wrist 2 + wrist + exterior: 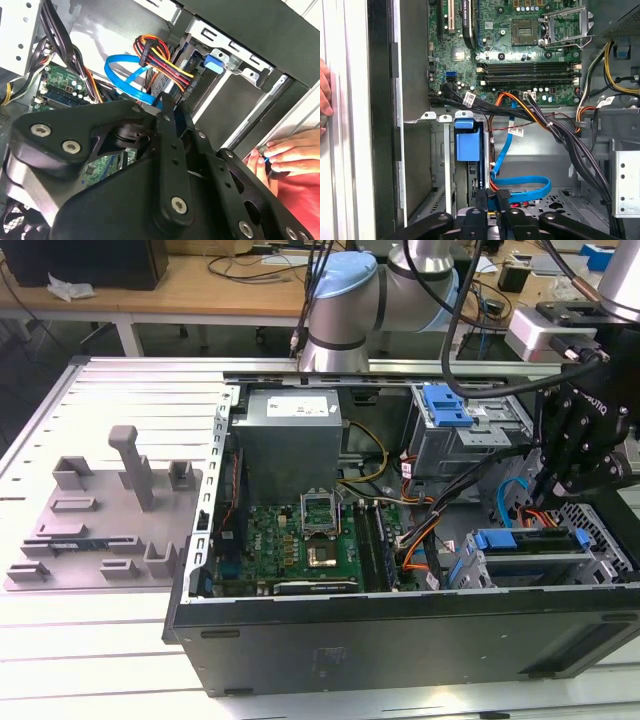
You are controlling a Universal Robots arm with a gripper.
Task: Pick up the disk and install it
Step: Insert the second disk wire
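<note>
Disk (pixel 528 543) seated in its bay; gripper (pixel 491 202) closed on what looks like a cable end beside it; install nearly done.

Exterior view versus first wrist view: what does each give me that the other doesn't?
Exterior view adds: the grey fixture tray beside the case on the exterior view's left, the power supply, and the arm reaching over the case.

First wrist view adds: a person's hand at the case's outer edge, and the looped blue cable close to the gripper.

Both show: the motherboard, the orange wire bundle, the gripper, and what appears to be the disk, its blue carrier sitting in a bay.
</note>
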